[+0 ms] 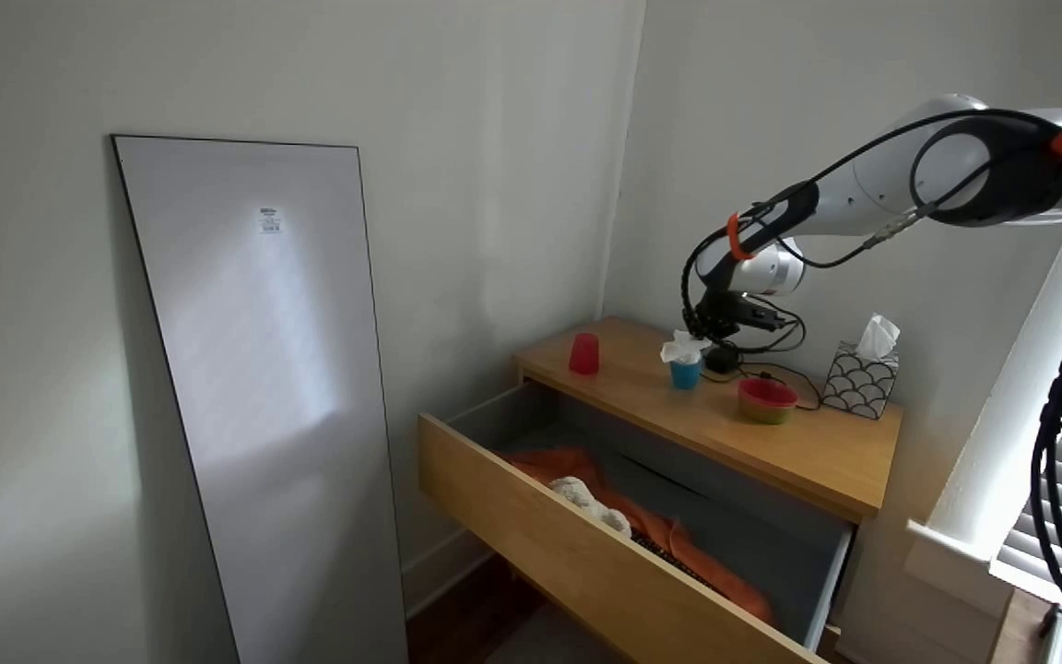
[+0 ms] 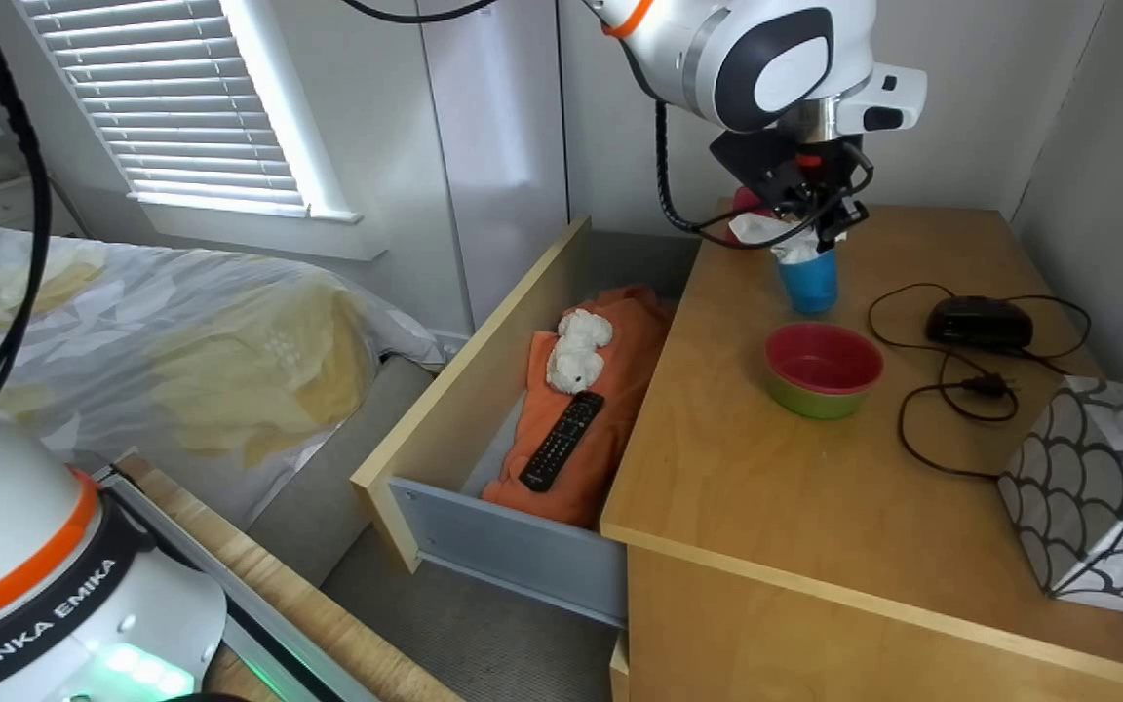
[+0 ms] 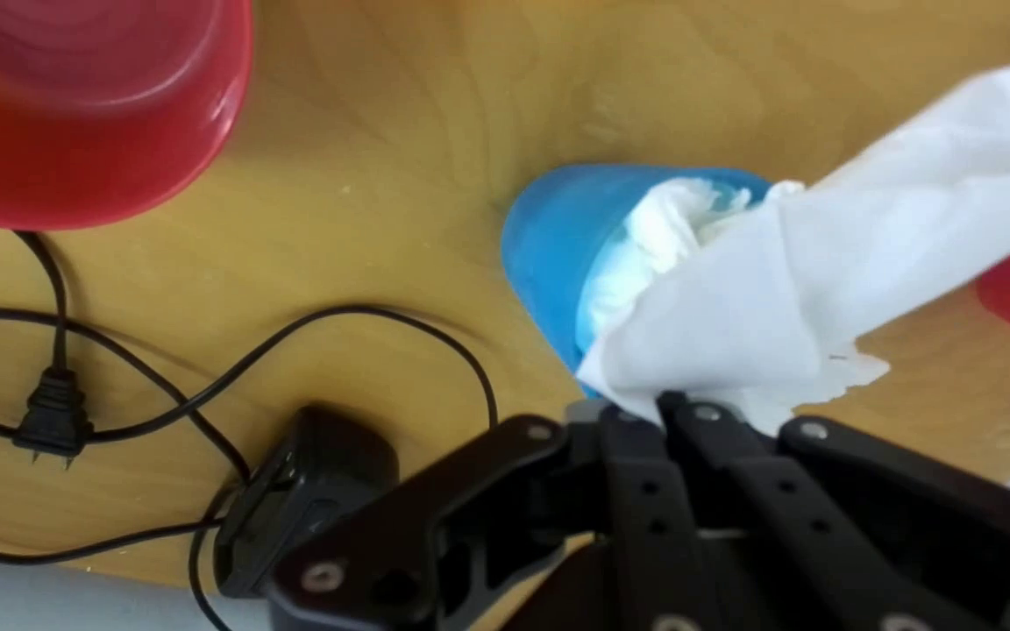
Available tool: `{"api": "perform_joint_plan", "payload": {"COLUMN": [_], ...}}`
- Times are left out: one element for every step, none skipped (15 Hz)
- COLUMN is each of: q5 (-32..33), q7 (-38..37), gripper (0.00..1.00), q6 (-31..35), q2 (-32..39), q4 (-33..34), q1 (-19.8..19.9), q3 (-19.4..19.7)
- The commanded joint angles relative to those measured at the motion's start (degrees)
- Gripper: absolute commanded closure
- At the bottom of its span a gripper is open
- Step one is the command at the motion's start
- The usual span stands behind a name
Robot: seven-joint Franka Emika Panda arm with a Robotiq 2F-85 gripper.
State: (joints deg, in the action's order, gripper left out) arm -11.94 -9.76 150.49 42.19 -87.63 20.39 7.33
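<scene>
My gripper is shut on a white tissue, with its fingertips close together at the tissue's lower edge. The tissue spreads over a blue cup, which stands on the wooden dresser top and has crumpled white tissue inside. In both exterior views the gripper is just above the blue cup. A red cup stands nearby, partly hidden behind the gripper in an exterior view. A red bowl sits in a green bowl beside the blue cup.
A black adapter with looping cables lies behind the bowls. A patterned tissue box stands at the dresser's end. The open drawer holds an orange cloth, a white plush toy and a black remote.
</scene>
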Motion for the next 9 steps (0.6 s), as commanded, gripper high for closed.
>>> {"api": "perform_joint_plan", "payload": {"q5": [-1.83,-1.52,-1.40,-1.39,-1.38,-1.57,-1.71,-1.69,-1.64], "q7": [2.89,2.76,2.58,2.59,2.67,2.97,3.18,3.16,3.11], "gripper": [0.99,0.99,0.99,0.99,0.99,0.99,0.99,0.99,0.99], "q6": [-2.95,-3.12,-3.90,-4.21,-4.49,-4.77,-4.82,-5.24,-5.58], "q2": [1.05,1.39,1.55,1.81,2.13,2.42,2.77,3.11,3.58], "q4": [0.94,1.12,1.30,1.56,1.88,2.17,2.50,2.84,3.29], "q1": [1.47,1.25,1.24,1.36,1.51,1.85,2.16,2.37,2.57], "q3": [-1.56,-1.11,-0.84,-0.74,-0.69,-0.88,-1.00,-0.91,-0.80]}}
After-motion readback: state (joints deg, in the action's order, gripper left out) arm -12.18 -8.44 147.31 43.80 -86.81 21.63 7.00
